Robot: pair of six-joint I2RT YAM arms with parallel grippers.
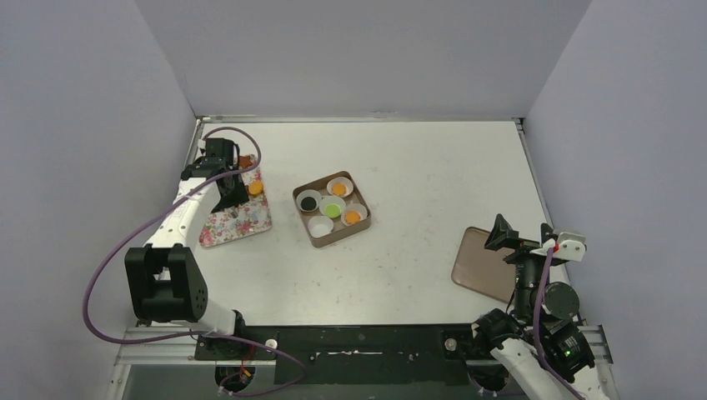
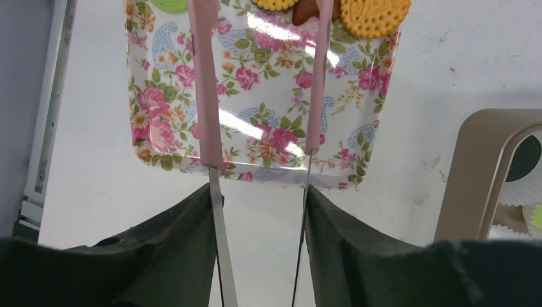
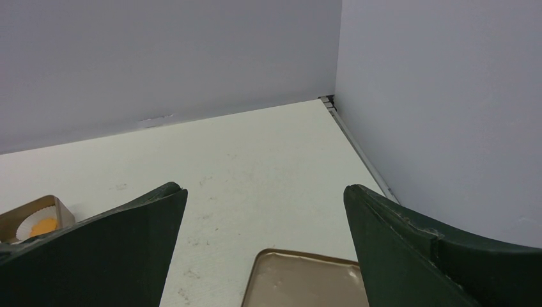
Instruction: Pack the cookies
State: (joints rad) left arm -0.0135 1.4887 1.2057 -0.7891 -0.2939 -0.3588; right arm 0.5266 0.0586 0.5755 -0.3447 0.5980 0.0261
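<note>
Cookies lie at the far end of the floral tray (image 2: 255, 115): two orange ones (image 2: 374, 16), two brown ones (image 2: 305, 11) and a green one (image 2: 167, 4). My left gripper (image 2: 259, 192) holds a pair of pink-tipped metal tongs (image 2: 204, 96), whose arms stand apart and reach over the tray toward a brown cookie; their tips are out of view. In the top view the left gripper (image 1: 228, 179) is over the tray (image 1: 242, 218). The brown box (image 1: 318, 238) holds paper cups with a dark (image 1: 309, 202), a green (image 1: 333, 210) and two orange cookies (image 1: 353, 217). My right gripper (image 1: 521, 237) is open and empty.
The box's tan lid (image 1: 479, 265) lies flat at the right, below my right gripper, and shows in the right wrist view (image 3: 300, 281). One cup (image 1: 320, 226) in the box is empty. Grey walls close the table on three sides.
</note>
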